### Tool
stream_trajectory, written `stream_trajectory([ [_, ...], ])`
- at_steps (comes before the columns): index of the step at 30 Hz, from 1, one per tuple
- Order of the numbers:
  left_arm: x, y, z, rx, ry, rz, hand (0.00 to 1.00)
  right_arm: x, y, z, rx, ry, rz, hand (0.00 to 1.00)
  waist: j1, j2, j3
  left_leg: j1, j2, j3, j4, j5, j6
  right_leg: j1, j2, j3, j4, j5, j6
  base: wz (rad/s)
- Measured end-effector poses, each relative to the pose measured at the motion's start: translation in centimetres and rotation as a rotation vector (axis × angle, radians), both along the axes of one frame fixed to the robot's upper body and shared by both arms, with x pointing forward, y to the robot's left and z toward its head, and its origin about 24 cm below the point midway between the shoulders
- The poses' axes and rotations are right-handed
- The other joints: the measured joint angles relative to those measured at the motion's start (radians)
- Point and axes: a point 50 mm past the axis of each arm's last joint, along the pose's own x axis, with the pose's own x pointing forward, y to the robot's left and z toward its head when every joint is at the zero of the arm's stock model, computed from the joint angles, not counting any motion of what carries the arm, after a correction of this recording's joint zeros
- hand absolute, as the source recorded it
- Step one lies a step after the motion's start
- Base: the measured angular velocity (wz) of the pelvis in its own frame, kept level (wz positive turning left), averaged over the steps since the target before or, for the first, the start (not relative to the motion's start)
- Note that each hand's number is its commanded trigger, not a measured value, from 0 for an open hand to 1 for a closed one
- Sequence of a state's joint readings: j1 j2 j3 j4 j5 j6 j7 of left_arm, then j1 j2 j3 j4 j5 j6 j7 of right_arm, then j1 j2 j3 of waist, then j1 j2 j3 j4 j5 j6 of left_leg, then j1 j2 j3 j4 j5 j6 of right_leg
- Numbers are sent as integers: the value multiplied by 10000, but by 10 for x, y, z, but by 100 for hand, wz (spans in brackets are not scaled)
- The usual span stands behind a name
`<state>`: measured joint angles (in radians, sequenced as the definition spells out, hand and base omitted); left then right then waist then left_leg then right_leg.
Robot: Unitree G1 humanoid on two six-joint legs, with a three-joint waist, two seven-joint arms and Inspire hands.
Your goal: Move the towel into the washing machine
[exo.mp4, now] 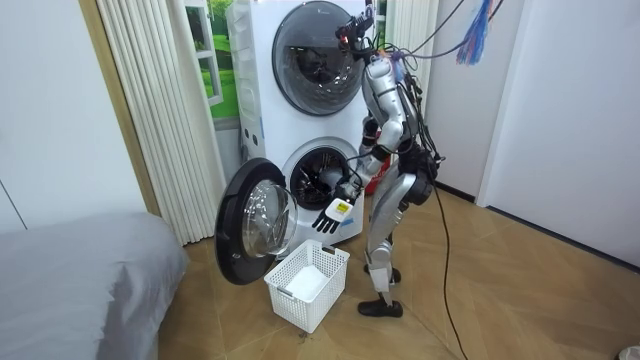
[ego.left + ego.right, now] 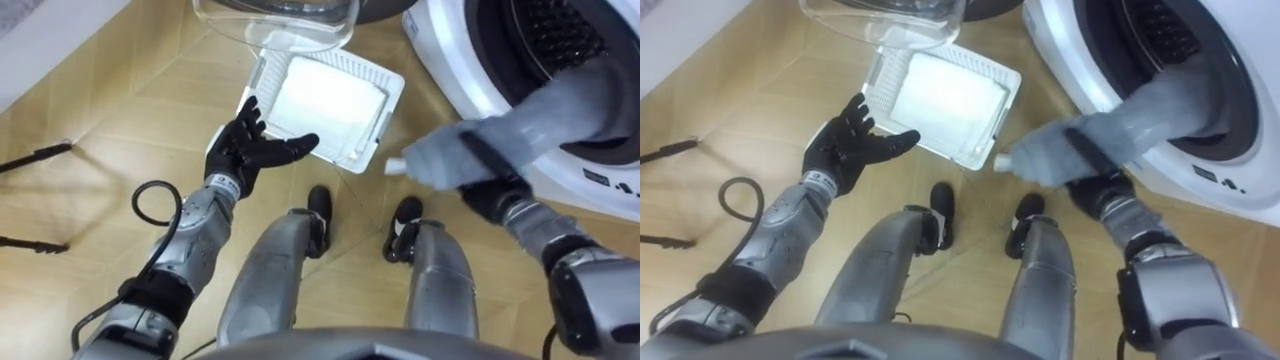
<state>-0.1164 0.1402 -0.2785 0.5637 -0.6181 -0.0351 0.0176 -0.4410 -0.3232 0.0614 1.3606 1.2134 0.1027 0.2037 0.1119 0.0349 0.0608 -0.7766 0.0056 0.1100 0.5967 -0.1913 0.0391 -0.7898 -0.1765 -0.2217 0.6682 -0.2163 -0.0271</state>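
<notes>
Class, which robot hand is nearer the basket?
Left. The left robot hand is above the basket edge; the right robot hand grips the towel at the washer.

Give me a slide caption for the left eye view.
Right hand holds grey towel at the open washing machine; left hand open above white basket.

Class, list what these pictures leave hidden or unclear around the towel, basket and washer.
The towel: far end lost in the dark drum, eye views.
The right hand: mostly under the towel, eye views.
The basket: contents unreadable, white on white; its far edge is overlapped by the door.
</notes>
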Motion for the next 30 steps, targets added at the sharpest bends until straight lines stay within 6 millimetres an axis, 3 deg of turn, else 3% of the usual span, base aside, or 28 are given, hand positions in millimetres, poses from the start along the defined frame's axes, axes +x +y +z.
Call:
stream_trajectory([
  [1,0,1,0,45,3,-8,0,1,-2,2,-53,-19,-61,100,-1,-45,-7,1,0,12,34,0,0,-7,-6,14,32,-3,0,-6],
  [3,1,7,4,256,-118,105,0,9,-11,11,-244,-122,-255,100,-49,-395,-19,19,7,161,93,0,0,-106,-36,153,130,-45,-27,-10],
  [6,3,12,7,464,-207,216,0,19,-22,24,-435,-315,-748,100,-229,-699,-33,-6,17,167,256,-2,3,-107,-59,152,260,-53,-40,0],
  [9,2,19,9,680,-283,395,0,28,-34,37,-464,-521,-1438,100,-366,-952,-44,-22,21,165,291,-17,26,-117,-57,144,292,-44,-43,2],
  [11,0,24,11,707,-313,571,0,34,-40,48,-421,-702,-1794,100,-432,-973,-44,-97,36,160,323,-16,61,-144,-64,116,348,-32,-25,9],
  [12,0,26,12,729,-281,726,0,38,-43,53,-269,-828,-2152,91,-442,-980,-41,-121,16,158,405,-33,90,-162,-97,92,439,-32,-15,6],
  [14,0,27,13,798,-327,873,0,43,-42,58,33,-921,-2557,17,-495,-983,-44,-143,-7,159,434,-28,124,-160,-131,81,474,-48,12,8],
  [15,0,27,14,833,-349,944,0,47,-41,62,177,-928,-2781,0,-560,-997,-47,-149,-26,162,415,-6,159,-160,-139,110,474,-55,47,7],
  [19,0,27,16,941,-406,1063,0,56,-39,72,999,-732,-3632,0,-711,-1087,-68,-162,-29,191,382,33,224,-139,-261,2,486,-43,79,10],
  [27,0,27,17,1553,-562,883,0,54,-46,76,2464,158,-5690,0,-1044,-1278,-62,-249,-249,381,442,93,483,-126,-683,-189,705,-217,341,17],
  [30,0,26,17,1844,-593,861,0,53,-46,75,2608,656,-6080,0,-1061,-1387,-58,-253,-276,400,461,65,556,-98,-710,-185,687,-225,384,3],
])
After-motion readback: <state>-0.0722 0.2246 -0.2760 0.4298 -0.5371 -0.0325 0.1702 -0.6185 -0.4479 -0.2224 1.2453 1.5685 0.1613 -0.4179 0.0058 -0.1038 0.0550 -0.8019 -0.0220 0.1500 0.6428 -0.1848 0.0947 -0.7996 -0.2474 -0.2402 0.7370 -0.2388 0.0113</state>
